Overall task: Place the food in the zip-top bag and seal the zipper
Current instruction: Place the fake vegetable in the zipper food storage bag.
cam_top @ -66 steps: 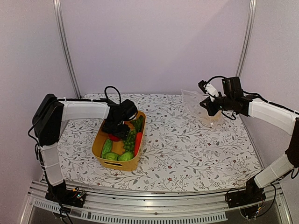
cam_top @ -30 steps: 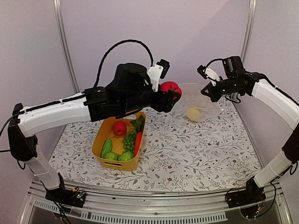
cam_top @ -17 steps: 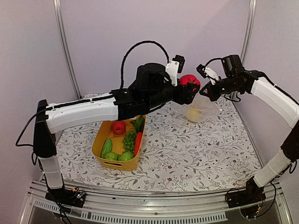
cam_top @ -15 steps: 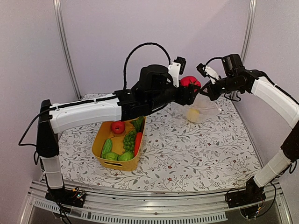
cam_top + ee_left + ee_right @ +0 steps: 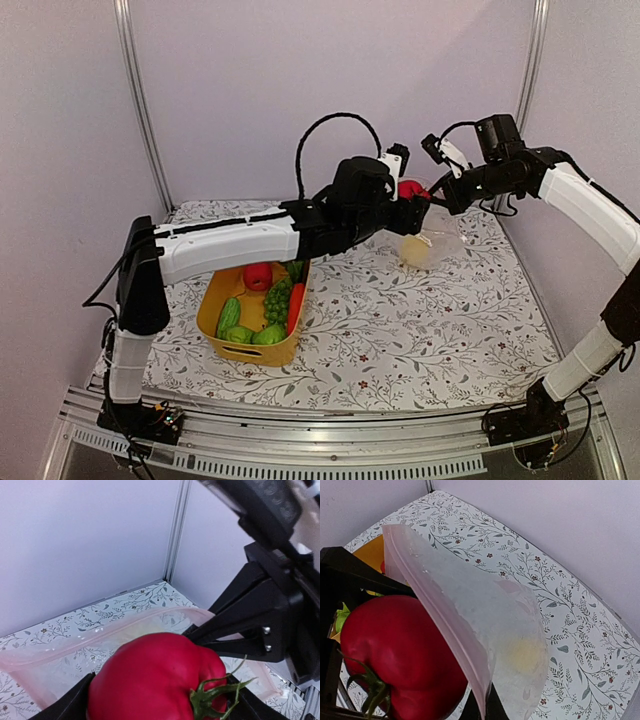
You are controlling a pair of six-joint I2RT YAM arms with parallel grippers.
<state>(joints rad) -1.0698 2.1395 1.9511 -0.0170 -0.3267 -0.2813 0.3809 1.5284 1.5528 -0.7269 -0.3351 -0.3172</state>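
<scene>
My left gripper (image 5: 411, 200) is opening around a red tomato (image 5: 408, 188) at the mouth of the clear zip-top bag (image 5: 432, 236). In the left wrist view the tomato (image 5: 155, 677) fills the jaws, with the pinkish zipper (image 5: 95, 636) just beyond it. My right gripper (image 5: 446, 190) is shut on the bag's upper rim and holds the mouth lifted. In the right wrist view the bag (image 5: 490, 605) hangs from my fingers, the tomato (image 5: 395, 650) beside its zipper (image 5: 437, 612). A yellow lemon (image 5: 524, 652) lies inside the bag. More food stays in the basket.
The yellow basket (image 5: 212, 300) at centre left holds a red apple (image 5: 258, 276), green grapes (image 5: 278, 298), a carrot (image 5: 296, 305), a cucumber (image 5: 229, 316) and limes (image 5: 268, 335). The left arm spans the table above the basket. Walls stand close behind the bag.
My left arm has carried the tomato from above the basket rightward and up to the bag's mouth. My right gripper has kept holding the bag's rim up, almost still.
</scene>
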